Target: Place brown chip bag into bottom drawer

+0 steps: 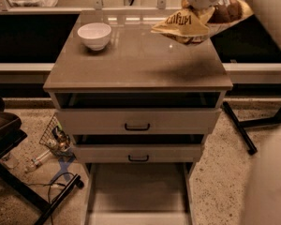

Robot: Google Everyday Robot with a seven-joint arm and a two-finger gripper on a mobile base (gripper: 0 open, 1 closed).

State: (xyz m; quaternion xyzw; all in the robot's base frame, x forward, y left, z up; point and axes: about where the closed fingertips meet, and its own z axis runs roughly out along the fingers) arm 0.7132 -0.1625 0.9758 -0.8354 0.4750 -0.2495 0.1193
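Note:
The brown chip bag [186, 26], crinkled yellow-cream and dark brown foil, hangs in the air above the right rear part of the cabinet top [136, 64] and casts a shadow on it. My gripper [201, 7] comes down from the top edge of the view and is shut on the bag's upper part. The bottom drawer [138, 193] is pulled out at floor level, a wide shallow tray with a bare floor, directly below the two upper drawers.
A white bowl [94, 34] stands on the cabinet top at rear left. The two upper drawers [136, 122] with dark handles are slightly open. My arm [267, 182] fills the right edge. A wire basket [56, 137], cables and a dark stand lie on the floor at left.

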